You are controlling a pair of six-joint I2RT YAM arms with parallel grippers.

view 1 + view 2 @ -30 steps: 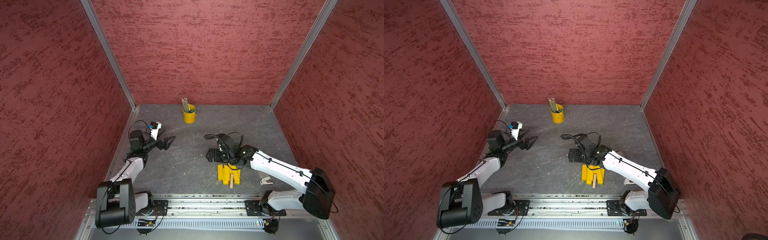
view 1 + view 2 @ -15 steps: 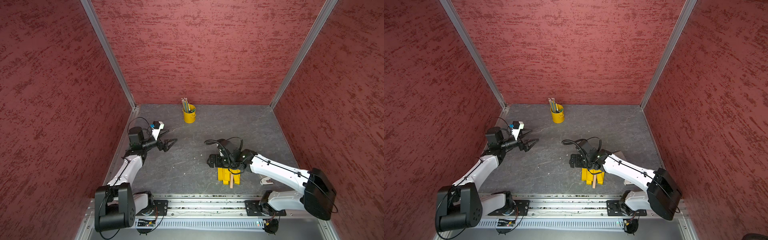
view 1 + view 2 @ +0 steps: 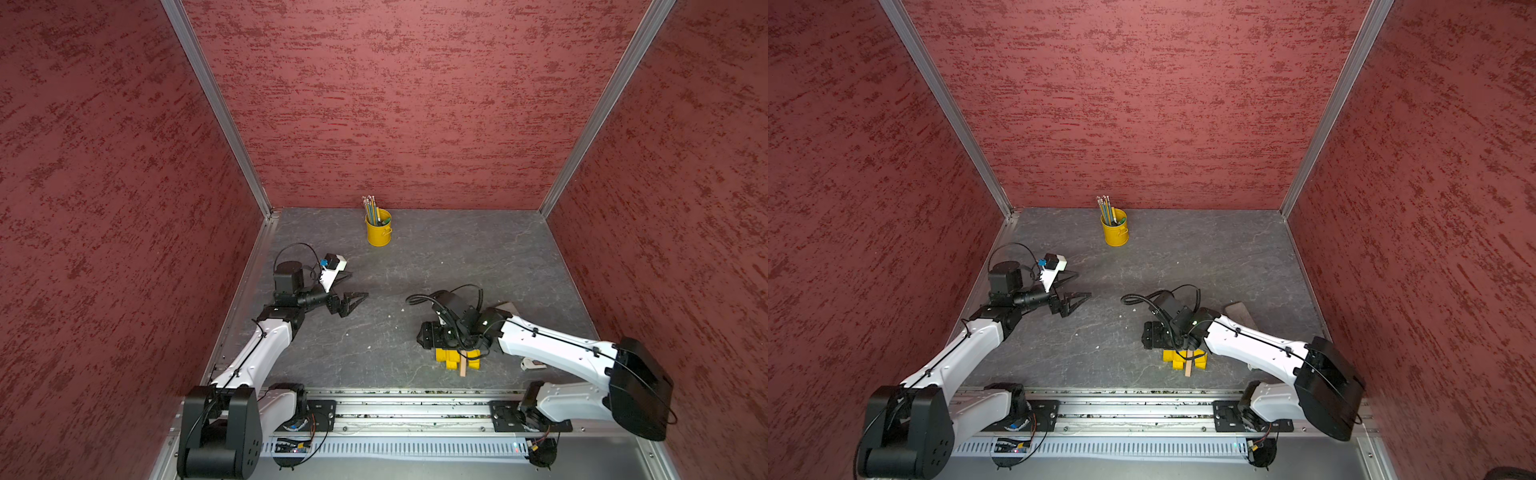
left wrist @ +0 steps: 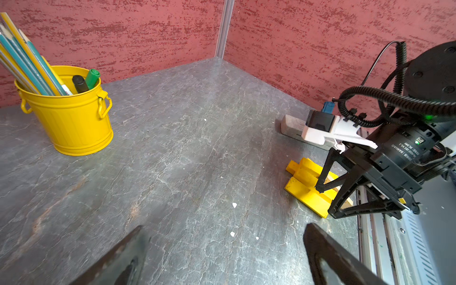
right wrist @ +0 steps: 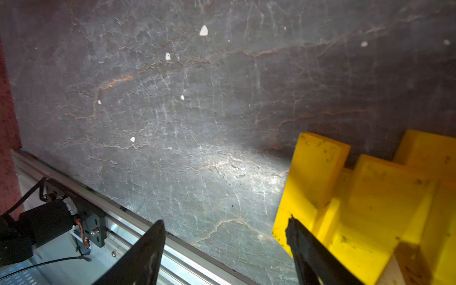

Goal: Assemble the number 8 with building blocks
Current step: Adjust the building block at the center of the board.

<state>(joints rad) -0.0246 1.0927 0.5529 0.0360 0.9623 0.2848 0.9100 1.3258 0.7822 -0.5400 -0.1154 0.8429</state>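
Note:
The building blocks [image 3: 457, 360] lie in a loose stacked pile near the front edge, right of the middle, in both top views [image 3: 1183, 359]. They are yellow planks with one tan plank [image 3: 1188, 368] sticking out toward the front. My right gripper [image 5: 225, 220] hangs over the pile's left side, open. Bare floor shows between its fingers, and one finger [image 5: 303, 244] lies against the outermost yellow plank [image 5: 311, 172]. The left wrist view shows it above the pile [image 4: 306, 187]. My left gripper [image 3: 358, 284] hovers open and empty at the left. No number 8 is formed.
A yellow pencil bucket [image 3: 378, 229] stands at the back middle. A grey-brown slab [image 3: 1239, 311] lies behind the right arm. The metal rail [image 3: 415, 409] runs along the front edge just beyond the pile. Red walls close in three sides.
My right gripper has come toward the front and down onto the pile, and its jaws have narrowed somewhat. The left gripper has shifted only slightly.

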